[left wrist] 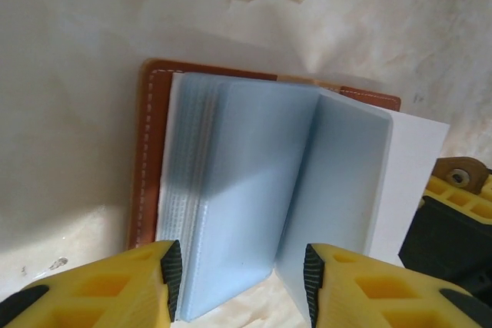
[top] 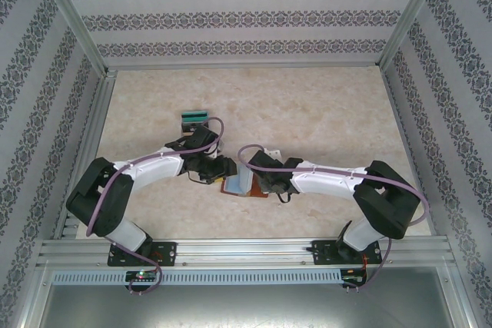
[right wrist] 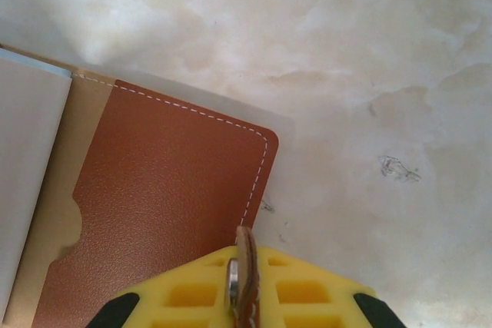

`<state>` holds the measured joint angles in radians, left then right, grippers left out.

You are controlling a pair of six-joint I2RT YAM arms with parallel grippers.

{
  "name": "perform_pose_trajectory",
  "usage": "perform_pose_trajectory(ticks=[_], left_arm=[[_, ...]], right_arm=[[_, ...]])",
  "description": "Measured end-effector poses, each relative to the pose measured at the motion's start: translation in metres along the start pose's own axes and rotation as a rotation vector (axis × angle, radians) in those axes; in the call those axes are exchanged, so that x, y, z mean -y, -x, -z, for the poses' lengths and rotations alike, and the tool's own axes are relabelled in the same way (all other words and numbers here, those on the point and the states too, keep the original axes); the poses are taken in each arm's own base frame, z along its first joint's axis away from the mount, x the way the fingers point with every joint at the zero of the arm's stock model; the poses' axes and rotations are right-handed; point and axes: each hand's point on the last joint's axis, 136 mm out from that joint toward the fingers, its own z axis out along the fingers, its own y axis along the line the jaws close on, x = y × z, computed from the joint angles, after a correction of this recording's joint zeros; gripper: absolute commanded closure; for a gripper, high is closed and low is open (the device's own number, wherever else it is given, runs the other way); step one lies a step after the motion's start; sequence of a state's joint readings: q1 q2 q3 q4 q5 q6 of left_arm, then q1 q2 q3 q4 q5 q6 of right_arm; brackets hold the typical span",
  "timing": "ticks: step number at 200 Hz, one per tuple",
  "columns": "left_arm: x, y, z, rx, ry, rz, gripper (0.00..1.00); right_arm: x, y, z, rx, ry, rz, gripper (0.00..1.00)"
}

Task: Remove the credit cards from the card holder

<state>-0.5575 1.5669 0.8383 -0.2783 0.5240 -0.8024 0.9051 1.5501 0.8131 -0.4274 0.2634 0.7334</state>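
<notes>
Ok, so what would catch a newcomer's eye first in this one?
An open brown leather card holder lies in the middle of the pale marbled table, where both arms meet. In the left wrist view, its blue-grey plastic sleeves fan open, and the left gripper straddles their near edge with jaws apart. The right gripper pinches the holder's leather snap tab. A small teal plastic card lies beyond the left arm.

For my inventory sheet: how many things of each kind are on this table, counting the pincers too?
card holder: 1
teal card: 1
black card: 1
pincers: 2, the left pincer and the right pincer
Total: 5
</notes>
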Motion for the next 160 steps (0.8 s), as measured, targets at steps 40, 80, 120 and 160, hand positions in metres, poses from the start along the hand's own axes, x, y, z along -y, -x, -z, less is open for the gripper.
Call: perform_pose_trajectory(ticks=[40, 80, 120, 160], left_arm=[[0.004, -0.002, -0.012, -0.017, -0.014, -0.021, 0.55], [0.004, -0.004, -0.019, -0.033, -0.020, -0.025, 0.55], [0.004, 0.000, -0.012, 0.013, 0.005, -0.037, 0.56], [0.007, 0.008, 0.002, 0.078, 0.022, -0.059, 0.56]], right_arm=[[-0.003, 0.001, 0.000, 0.003, 0.013, -0.002, 0.88], [-0.002, 0.000, -0.002, -0.006, 0.016, 0.000, 0.88], [-0.001, 0.000, -0.004, -0.004, 0.016, -0.006, 0.89], [0.004, -0.006, -0.007, -0.013, 0.008, -0.005, 0.89]])
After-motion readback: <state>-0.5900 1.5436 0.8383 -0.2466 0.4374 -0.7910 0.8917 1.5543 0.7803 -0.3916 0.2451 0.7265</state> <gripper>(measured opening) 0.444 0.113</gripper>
